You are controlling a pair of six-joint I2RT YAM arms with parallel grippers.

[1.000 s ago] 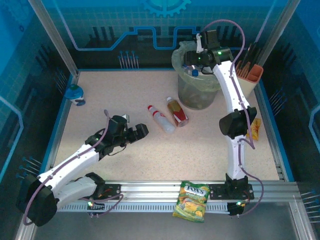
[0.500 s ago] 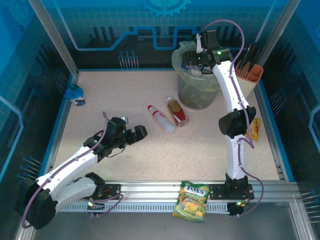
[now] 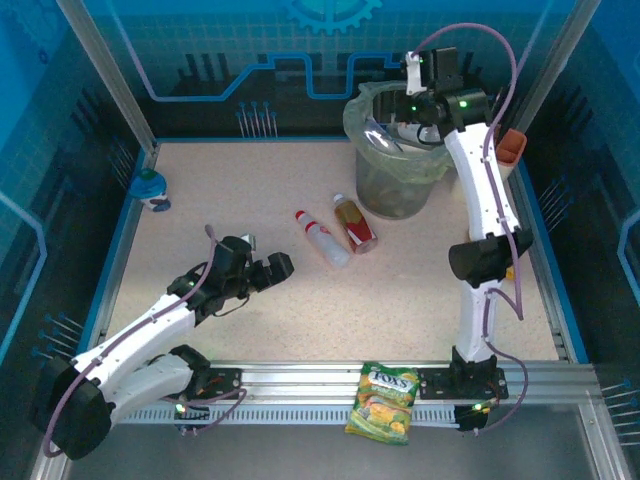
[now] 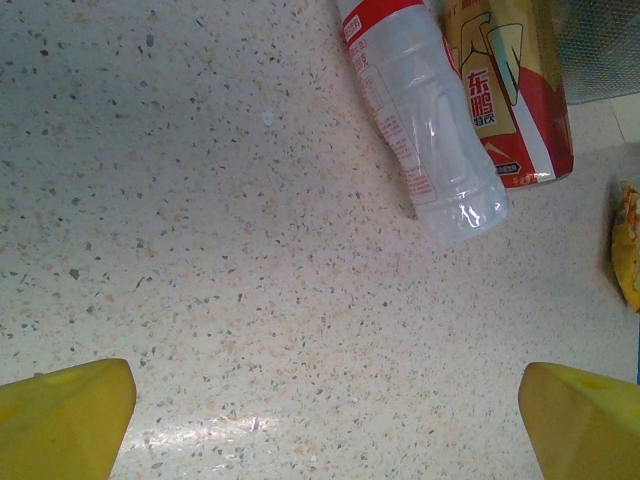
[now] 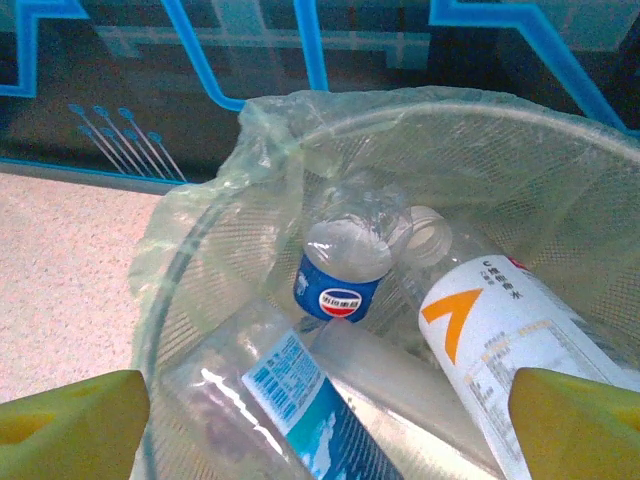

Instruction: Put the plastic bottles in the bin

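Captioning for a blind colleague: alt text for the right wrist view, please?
Looking down into the grey mesh bin, lined with a pale green bag, where several clear plastic bottles lie piled, one blue-labelled, one white with an orange arrow. The right claw hangs open and empty, its yellow fingertips at the bottom corners.

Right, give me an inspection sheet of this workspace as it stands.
Surface: speckled beige table, no spills seen.
Job's things: clear red-capped bottle and brown red-labelled bottle lie side by side on the table; blue-capped bottle at the far left edge; grey bin holds at least three binned bottles.
Clutter: FOX'S candy bag on the front rail; orange utensil holder beside the bin; yellow packet by the right arm.
Grippers: left gripper open, low, short of the two bottles; right gripper open, empty, over the bin.
Cables: purple cables loop along both arms.
Surroundings: blue panelled walls, metal frame.
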